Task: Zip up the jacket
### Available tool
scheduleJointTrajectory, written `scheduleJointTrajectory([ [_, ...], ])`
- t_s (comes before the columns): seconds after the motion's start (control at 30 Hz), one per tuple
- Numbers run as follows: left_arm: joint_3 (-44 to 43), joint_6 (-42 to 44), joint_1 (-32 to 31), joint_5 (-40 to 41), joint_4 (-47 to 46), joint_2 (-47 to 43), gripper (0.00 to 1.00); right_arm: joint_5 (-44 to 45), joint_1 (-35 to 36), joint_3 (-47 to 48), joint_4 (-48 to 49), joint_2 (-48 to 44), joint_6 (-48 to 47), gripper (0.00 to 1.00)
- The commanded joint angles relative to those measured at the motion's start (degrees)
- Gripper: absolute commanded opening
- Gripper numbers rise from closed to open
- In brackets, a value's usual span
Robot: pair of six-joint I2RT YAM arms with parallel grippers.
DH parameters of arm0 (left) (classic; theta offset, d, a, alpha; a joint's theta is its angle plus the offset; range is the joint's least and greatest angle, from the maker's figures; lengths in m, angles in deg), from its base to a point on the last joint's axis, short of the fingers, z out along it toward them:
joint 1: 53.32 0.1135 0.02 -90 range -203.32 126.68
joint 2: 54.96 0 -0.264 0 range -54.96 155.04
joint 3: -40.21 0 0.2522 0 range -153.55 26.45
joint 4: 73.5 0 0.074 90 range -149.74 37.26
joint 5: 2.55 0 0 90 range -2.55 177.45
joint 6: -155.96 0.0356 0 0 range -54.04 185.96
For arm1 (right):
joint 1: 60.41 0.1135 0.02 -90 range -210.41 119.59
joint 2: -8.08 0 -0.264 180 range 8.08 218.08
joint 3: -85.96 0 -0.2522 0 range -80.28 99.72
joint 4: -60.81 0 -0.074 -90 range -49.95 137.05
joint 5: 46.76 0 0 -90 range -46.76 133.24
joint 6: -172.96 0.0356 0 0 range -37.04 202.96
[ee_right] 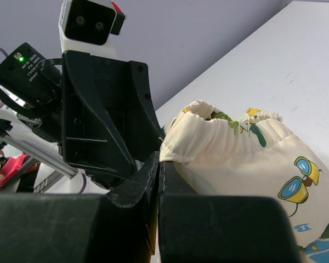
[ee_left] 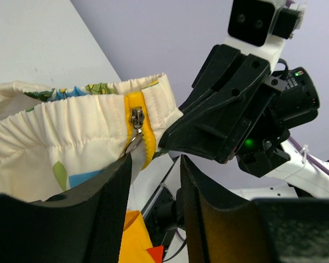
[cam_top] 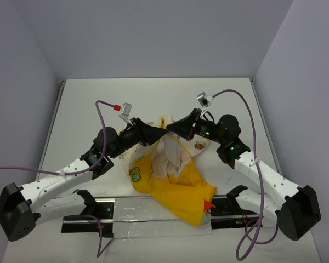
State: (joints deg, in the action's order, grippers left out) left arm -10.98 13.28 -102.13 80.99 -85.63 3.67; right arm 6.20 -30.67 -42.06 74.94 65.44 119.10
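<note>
Top external view first: the white table (cam_top: 153, 93) fills the middle of the frame, and the jacket (cam_top: 175, 189) is heaped at centre bottom between the two arm bases. Its yellow shell spreads toward the lower edge, with the green patch (cam_top: 137, 174) at its left and a red tip (cam_top: 208, 205) at lower right. The cream printed lining (cam_top: 170, 156) gapes in the middle, so the front reads as open, not zipped. Both arms lean in and meet just above the heap, over a raised cream edge. Right gripper (ee_right: 159, 164), bottom centre of its own wrist view, is pinched tight on the jacket's gathered cream hem, cloth clamped between closed fingers. Left gripper (ee_left: 155, 164), at the bottom of the left wrist view, has its jaws part open with a clear gap, and nothing looks gripped. Just above its left-hand finger the zipper slider (ee_left: 136, 118) sits on the yellow tape (ee_left: 147, 137), right at the hem. The pull tab (ee_left: 132, 145) dangles to the fingertip; touching or not, I can't tell. My read is very early: the hem is anchored and the slider lined up. Catching the tab and running the slider along the teeth are both left to do. Whether the two halves are joined at the slider isn't visible.
</note>
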Motion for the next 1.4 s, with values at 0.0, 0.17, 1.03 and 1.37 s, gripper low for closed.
scheduleJointTrajectory([
  [0.0,0.1,0.5,0.6,-0.2,-6.7,-1.1,0.41,-0.7,-0.1,2.3,3.3,-2.1,0.0,0.0],
  [0.17,-0.2,0.9,0.7,0.7,-5.7,-1.0,0.37,-0.7,-0.1,2.2,3.5,-2.4,0.2,0.0],
  [1.03,1.3,1.6,1.7,-1.2,-9.6,2.2,0.56,-1.8,-0.2,2.4,3.8,-3.5,0.7,0.0],
  [1.37,5.8,0.4,4.1,-6.3,-20.5,2.9,0.44,-3.3,-0.2,2.3,5.7,-3.0,2.3,0.0],
])
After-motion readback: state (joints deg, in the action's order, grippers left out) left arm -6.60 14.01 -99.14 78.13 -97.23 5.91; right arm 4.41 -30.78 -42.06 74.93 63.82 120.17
